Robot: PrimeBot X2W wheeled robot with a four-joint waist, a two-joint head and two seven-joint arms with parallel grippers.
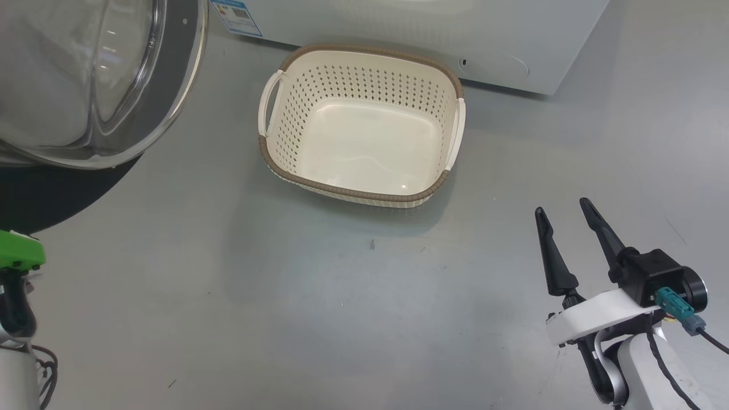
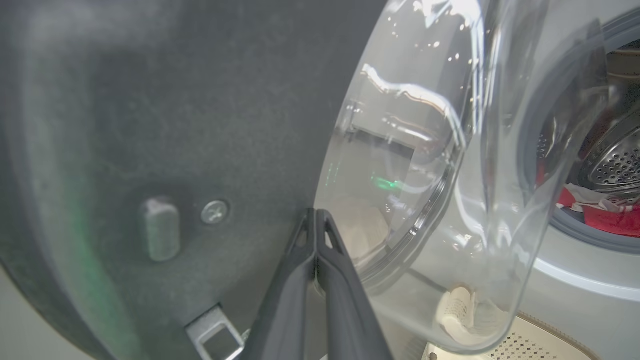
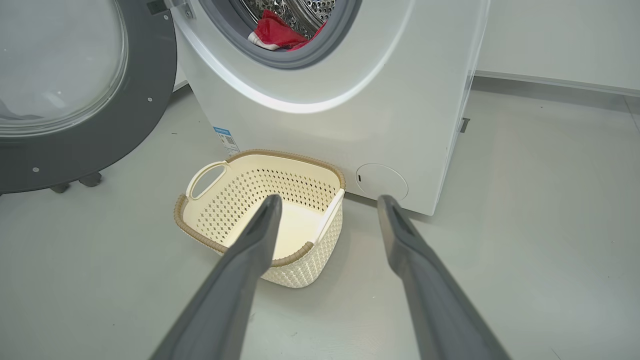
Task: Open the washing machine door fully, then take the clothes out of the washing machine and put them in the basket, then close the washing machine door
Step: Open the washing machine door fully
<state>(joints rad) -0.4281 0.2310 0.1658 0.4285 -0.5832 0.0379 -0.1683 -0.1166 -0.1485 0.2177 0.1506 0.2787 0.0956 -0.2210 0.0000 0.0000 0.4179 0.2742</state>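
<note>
Left gripper: fingers pressed flat together. The tips sit at the inner face of the washing machine door, on the line where its dark rim meets the glass bowl. Contact looks likely, but the close blur leaves it unsure. A screw and a grey stud lie just left of the tips. Past the bowl, far right of the tips, the clothes lie red and white inside the drum, at the grey gasket.

Right gripper: jaws wide apart above the floor. Ahead, nearer the left finger, stands the basket, upright. Just behind it is the washing machine. The door hangs swung open, well left of the jaws.
</note>
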